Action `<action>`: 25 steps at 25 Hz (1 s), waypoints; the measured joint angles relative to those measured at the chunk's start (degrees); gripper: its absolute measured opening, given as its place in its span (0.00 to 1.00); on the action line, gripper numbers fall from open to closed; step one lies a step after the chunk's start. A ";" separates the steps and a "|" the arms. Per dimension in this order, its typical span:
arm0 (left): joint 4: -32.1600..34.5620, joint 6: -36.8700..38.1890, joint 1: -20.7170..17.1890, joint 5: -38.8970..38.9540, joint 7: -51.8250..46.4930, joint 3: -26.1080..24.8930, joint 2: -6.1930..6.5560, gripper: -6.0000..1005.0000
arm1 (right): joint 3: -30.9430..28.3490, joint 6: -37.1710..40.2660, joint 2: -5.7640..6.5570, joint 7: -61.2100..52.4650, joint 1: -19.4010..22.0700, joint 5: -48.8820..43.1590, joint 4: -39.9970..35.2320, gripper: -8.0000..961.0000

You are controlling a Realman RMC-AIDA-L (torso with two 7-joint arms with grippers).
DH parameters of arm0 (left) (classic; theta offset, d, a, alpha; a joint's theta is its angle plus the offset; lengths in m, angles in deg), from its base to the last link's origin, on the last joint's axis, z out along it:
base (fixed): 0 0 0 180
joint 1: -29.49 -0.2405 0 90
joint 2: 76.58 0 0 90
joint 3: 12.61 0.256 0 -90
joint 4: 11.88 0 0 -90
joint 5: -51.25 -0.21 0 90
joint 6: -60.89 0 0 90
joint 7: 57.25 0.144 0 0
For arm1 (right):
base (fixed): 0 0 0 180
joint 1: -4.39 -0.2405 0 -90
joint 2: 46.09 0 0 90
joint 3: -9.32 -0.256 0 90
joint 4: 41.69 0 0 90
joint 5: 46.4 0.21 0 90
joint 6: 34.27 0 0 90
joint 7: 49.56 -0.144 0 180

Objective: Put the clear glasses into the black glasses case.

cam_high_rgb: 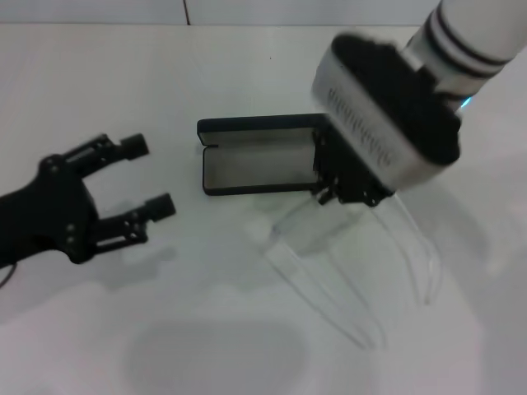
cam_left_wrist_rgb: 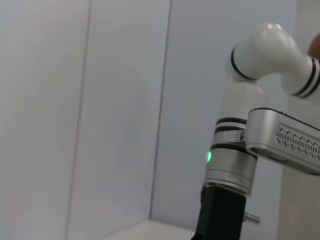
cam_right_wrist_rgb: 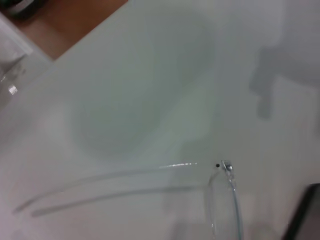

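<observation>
Near the middle of the white table (cam_high_rgb: 247, 329), the clear glasses (cam_high_rgb: 346, 263) lay just in front of the black glasses case (cam_high_rgb: 255, 160), with the lens end toward the case and the two long temple arms splayed out toward the near edge. One temple ran down toward the near centre, the other toward the near right. In the right wrist view the clear glasses (cam_right_wrist_rgb: 222, 200) showed as a curved lens rim with a small hinge and one thin temple stretching away across the tabletop, and a dark corner of the case (cam_right_wrist_rgb: 305, 215) sat at the frame's edge.

The case stood open, its lid raised along the far side and its grey lining facing up. Its right end was hidden behind the right gripper (cam_high_rgb: 350, 193).

That right gripper came in from the far right and hung over the lens end of the glasses, right by the case's right end. Its fingers were covered by the wrist housing, so I cannot tell whether they were spread or pinching the frame.

Well apart on the left, the left gripper (cam_high_rgb: 148, 177) was well above the table with its two black fingers spread wide, holding nothing.
</observation>
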 joint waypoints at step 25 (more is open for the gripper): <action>3.04 5.45 10.19 16.13 -8.30 6.47 -0.27 0.62 | -33.41 2.34 0.83 3.64 18.28 44.07 20.14 0.07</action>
